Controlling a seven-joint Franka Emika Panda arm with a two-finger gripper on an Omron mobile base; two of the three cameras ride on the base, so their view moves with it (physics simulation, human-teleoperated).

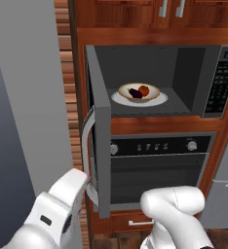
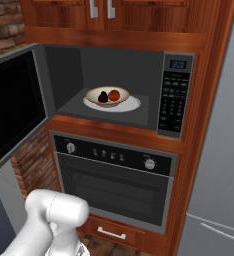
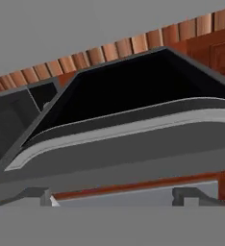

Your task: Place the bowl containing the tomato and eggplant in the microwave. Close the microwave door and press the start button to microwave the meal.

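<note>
The microwave [image 1: 184,68] [image 2: 64,75] stands open. Inside, on the white turntable [image 1: 157,101] [image 2: 133,105], sits the tan-rimmed bowl [image 1: 125,89] [image 2: 93,94] with the red-orange tomato [image 1: 143,90] [image 2: 114,94] and the dark eggplant [image 1: 135,93] [image 2: 103,97]. The microwave door [image 1: 102,146] [image 2: 14,105] [image 3: 133,91] is swung out to the left. Its curved silver handle [image 1: 86,141] [image 3: 124,129] faces the outer side. My gripper [image 3: 115,198] is open, close to the door's outer face just below the handle, with nothing between its fingers. The keypad panel [image 1: 220,80] [image 2: 175,95] is on the right.
A wall oven [image 1: 155,170] [image 2: 114,185] with knobs sits under the microwave, with a drawer [image 2: 111,232] below it. A grey fridge [image 2: 219,150] stands to the right and a grey panel [image 1: 33,97] to the left. Wooden cabinets [image 2: 99,15] hang above.
</note>
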